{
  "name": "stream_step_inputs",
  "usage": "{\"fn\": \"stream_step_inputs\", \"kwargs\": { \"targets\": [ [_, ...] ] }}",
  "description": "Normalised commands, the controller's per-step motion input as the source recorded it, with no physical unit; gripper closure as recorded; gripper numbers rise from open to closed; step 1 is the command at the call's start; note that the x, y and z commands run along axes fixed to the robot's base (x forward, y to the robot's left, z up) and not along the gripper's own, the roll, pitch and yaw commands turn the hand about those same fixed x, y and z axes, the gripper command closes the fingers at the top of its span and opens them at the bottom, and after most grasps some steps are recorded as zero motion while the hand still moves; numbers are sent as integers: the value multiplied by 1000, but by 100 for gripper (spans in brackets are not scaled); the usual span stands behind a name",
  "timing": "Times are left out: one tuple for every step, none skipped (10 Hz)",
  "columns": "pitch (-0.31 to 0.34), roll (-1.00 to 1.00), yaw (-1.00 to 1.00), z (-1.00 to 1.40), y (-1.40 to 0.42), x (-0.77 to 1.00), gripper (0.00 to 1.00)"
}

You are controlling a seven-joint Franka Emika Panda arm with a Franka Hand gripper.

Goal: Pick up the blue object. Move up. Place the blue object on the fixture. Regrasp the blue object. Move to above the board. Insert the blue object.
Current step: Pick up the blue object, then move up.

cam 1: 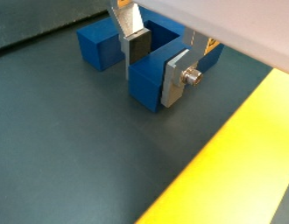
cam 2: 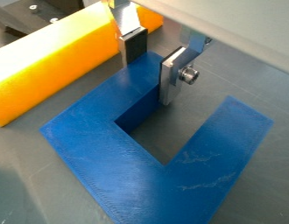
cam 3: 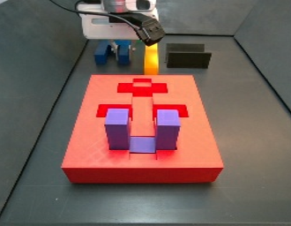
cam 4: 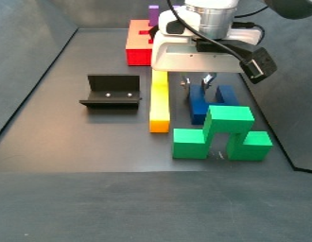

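Observation:
The blue object [cam 1: 153,87] is a dark blue U-shaped block lying flat on the dark floor beside the yellow bar; it also shows in the other wrist view [cam 2: 100,140] and in both side views [cam 3: 109,55] [cam 4: 200,104]. My gripper [cam 1: 155,74] [cam 2: 151,77] is down on it, with one finger in the slot and one on the outside, pressed against one prong. The fixture [cam 3: 188,56] [cam 4: 112,93] stands on the far side of the yellow bar from the gripper. The red board [cam 3: 89,141] [cam 4: 136,43] lies apart from it.
A long yellow bar [cam 1: 229,157] [cam 2: 53,61] [cam 4: 159,102] lies right beside the blue object. A green stepped block [cam 4: 222,132] sits just past the blue object. A purple U-shaped block [cam 3: 142,131] stands in the board. Dark walls ring the floor.

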Motion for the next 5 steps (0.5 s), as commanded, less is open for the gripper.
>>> {"fn": "stream_step_inputs", "kwargs": {
  "targets": [
    [0,0,0,0,0,0,100],
    [0,0,0,833,0,0,100],
    [5,5,25,801,33,11,100],
    [52,21,21,490,31,-16,100],
    [27,38,14,223,17,13,100]
  ]
}}
